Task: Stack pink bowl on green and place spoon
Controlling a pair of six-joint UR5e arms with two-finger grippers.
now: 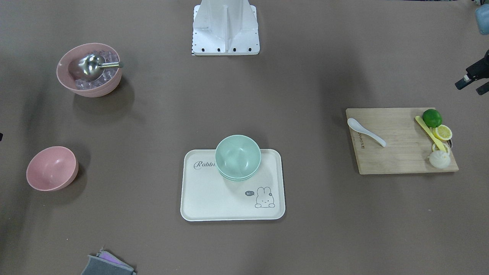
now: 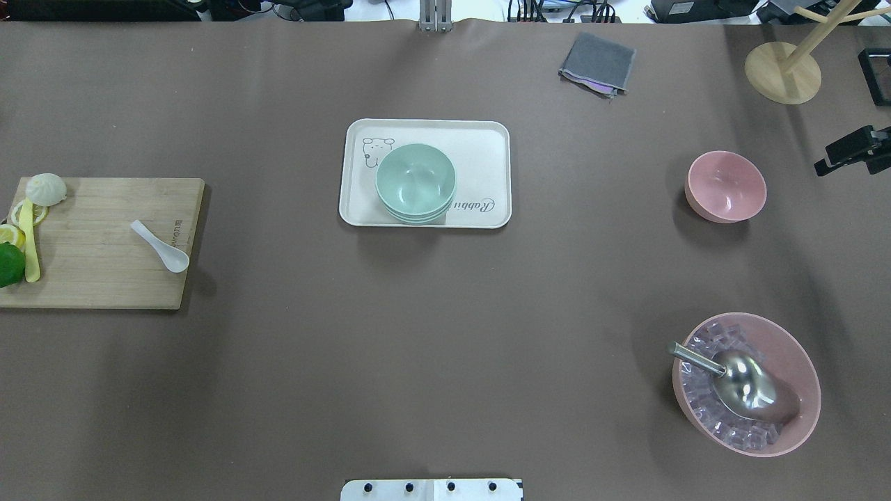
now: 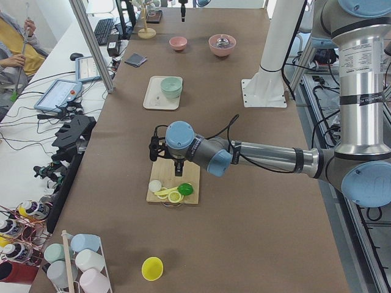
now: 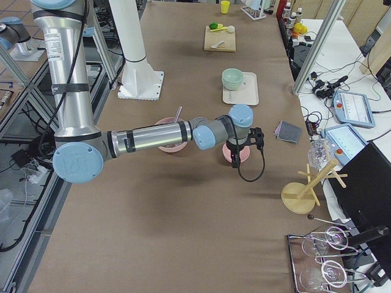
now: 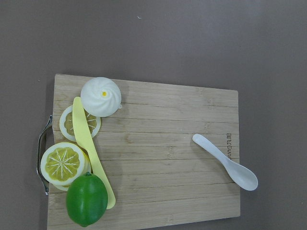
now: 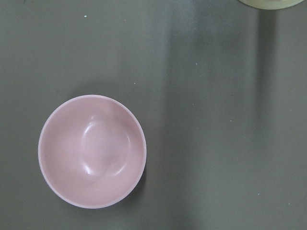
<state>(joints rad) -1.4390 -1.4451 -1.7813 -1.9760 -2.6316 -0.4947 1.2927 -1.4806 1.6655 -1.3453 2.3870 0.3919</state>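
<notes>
Bowls first: you have the pink bowl [image 2: 726,186] upright on the right side of the table [image 2: 278,383], well apart from the green bowls [image 2: 415,182], which sit nested on the cream tray [image 2: 487,139] at centre. Your white spoon [image 5: 224,161] lies on the wooden cutting board [image 5: 158,100] at the left, well apart from the lime [image 5: 87,199]. Over that board hangs the left gripper [image 3: 178,170], and over the pink bowl the right gripper [image 4: 235,160]. Both are spread open.
</notes>
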